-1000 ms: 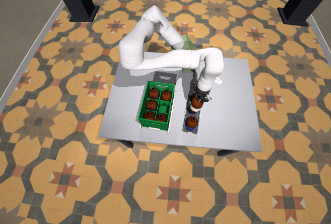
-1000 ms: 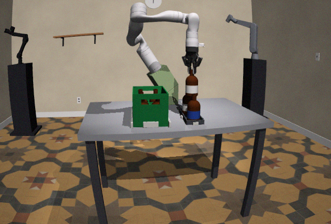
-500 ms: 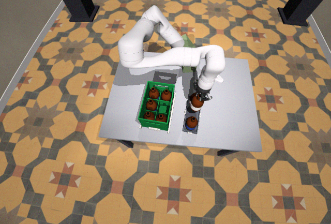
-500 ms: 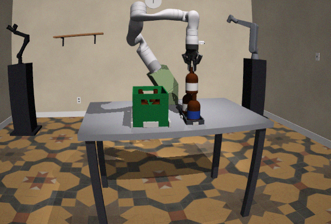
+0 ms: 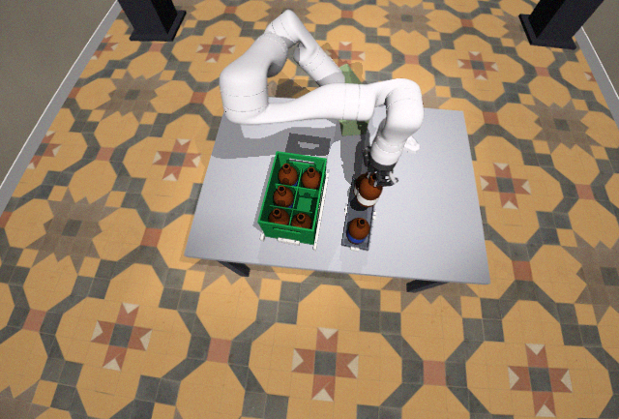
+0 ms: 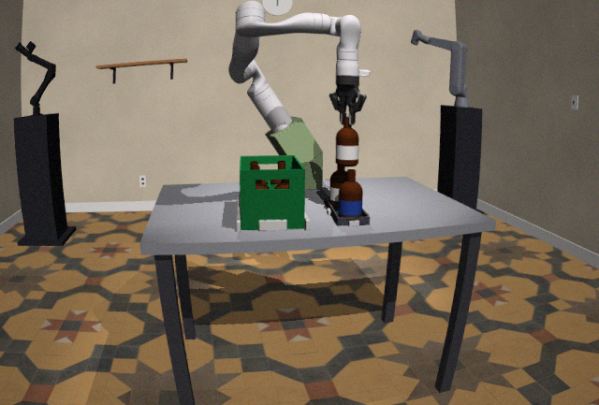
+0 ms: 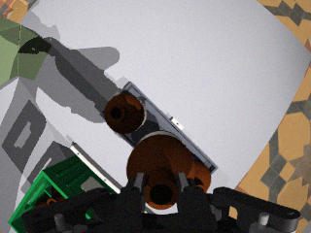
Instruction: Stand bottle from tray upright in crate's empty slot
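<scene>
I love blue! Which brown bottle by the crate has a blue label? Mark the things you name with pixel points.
The standing bottle (image 5: 359, 229) (image 6: 350, 197) at the tray's front end; the other two bottles there have white labels.

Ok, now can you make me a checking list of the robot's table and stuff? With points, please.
Surface: grey table (image 5: 425, 214) (image 6: 411, 207), flat.
Crate: green (image 5: 288, 232) (image 6: 272, 211), upright, five bottles, one empty slot.
Tray: dark (image 5: 343, 239) (image 6: 365, 220), upright, blue-labelled bottle (image 5: 358, 229) (image 6: 350, 195) at one end, white-labelled bottle (image 6: 335, 193) behind.
Gripper: (image 5: 382, 176) (image 6: 346, 119) (image 7: 161, 182) shut on the raised bottle's neck (image 6: 346, 122).
Clutter: nothing seen.
Cables: nothing seen.
Surroundings: tiled floor (image 5: 220, 349) (image 6: 290, 367), wall clock (image 6: 277, 2).
</scene>
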